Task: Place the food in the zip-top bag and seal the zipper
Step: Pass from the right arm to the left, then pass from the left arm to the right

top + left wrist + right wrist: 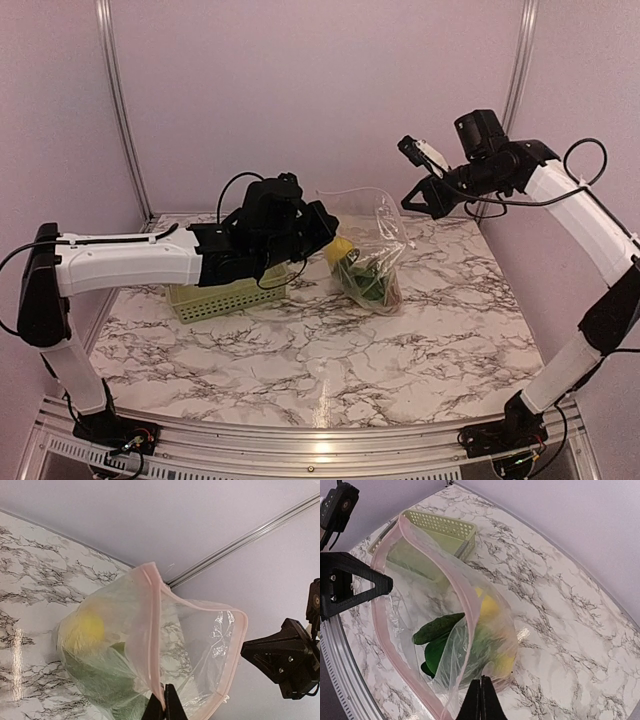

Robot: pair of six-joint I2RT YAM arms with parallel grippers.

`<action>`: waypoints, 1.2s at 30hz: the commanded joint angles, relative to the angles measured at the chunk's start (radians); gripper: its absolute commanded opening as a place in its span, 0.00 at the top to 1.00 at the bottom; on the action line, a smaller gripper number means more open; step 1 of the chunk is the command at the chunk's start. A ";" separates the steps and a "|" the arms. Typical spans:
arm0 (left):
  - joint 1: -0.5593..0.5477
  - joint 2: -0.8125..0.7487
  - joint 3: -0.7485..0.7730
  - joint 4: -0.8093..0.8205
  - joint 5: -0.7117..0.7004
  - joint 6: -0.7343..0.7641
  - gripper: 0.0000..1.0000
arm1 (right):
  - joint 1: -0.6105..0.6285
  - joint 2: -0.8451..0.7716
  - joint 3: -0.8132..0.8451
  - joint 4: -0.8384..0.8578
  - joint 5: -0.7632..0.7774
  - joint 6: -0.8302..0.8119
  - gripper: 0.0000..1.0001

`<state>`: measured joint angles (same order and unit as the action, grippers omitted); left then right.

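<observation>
Left gripper pinched shut on the bag mouth.
Left gripper (pixel 164 706) clamped the pink zipper (pixel 155 630); zip-top bag (pixel 375 228) hung open from it, holding lemon (pixel 88 627), cucumber (pixel 438 628), leafy greens (pixel 97 682); green basket (pixel 226 298) just beside.

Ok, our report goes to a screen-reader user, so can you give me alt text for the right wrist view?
A clear zip-top bag is held open on a marble table, its pink zipper edge pinched in the left hand. Inside lie a dark green cucumber and a yellow lemon; a light green basket sits behind.
</observation>
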<state>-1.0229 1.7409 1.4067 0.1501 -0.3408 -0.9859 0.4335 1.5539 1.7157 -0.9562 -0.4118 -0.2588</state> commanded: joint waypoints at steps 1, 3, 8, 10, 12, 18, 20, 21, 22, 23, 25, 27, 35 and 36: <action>0.001 0.020 0.050 -0.001 0.011 0.050 1.00 | -0.025 -0.002 0.043 -0.012 -0.025 0.003 1.00; 0.000 0.015 0.049 0.002 0.011 0.060 1.00 | -0.026 0.012 0.049 -0.015 -0.035 0.005 1.00; 0.000 0.001 0.037 0.003 0.006 0.076 1.00 | -0.032 0.040 0.073 -0.028 -0.106 0.015 0.88; 0.000 0.001 0.035 0.007 0.010 0.082 1.00 | -0.032 0.047 0.076 -0.031 -0.166 0.019 0.73; 0.000 0.003 0.035 0.012 0.017 0.085 1.00 | -0.032 0.052 0.074 -0.029 -0.200 0.023 0.68; 0.000 0.003 0.034 0.023 0.025 0.094 1.00 | -0.032 0.067 0.082 -0.028 -0.221 0.029 0.67; 0.000 0.002 0.034 0.025 0.023 0.102 1.00 | -0.032 0.071 0.079 -0.029 -0.221 0.026 0.67; 0.000 0.000 0.034 0.024 0.022 0.103 1.00 | -0.032 0.075 0.078 -0.031 -0.223 0.024 0.67; -0.001 -0.001 0.032 0.025 0.021 0.106 1.00 | -0.030 0.080 0.076 -0.031 -0.222 0.024 0.67; -0.002 -0.003 0.030 0.028 0.023 0.109 1.00 | -0.029 0.084 0.074 -0.029 -0.216 0.024 0.71; -0.002 -0.008 0.025 0.037 0.027 0.120 1.00 | -0.024 0.094 0.068 -0.023 -0.187 0.028 0.74; -0.002 -0.009 0.019 0.049 0.031 0.133 1.00 | -0.023 0.111 0.072 -0.026 -0.156 0.030 0.88; 0.019 -0.126 0.059 -0.198 -0.005 0.523 0.45 | -0.117 0.058 0.255 0.032 -0.041 0.017 1.00; 0.031 -0.163 0.039 -0.239 -0.026 0.567 0.41 | -0.121 0.043 0.255 0.050 -0.023 0.013 1.00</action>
<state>-1.0176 1.7271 1.4433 0.0948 -0.2787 -0.6796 0.3717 1.6833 1.8755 -0.9852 -0.5171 -0.2371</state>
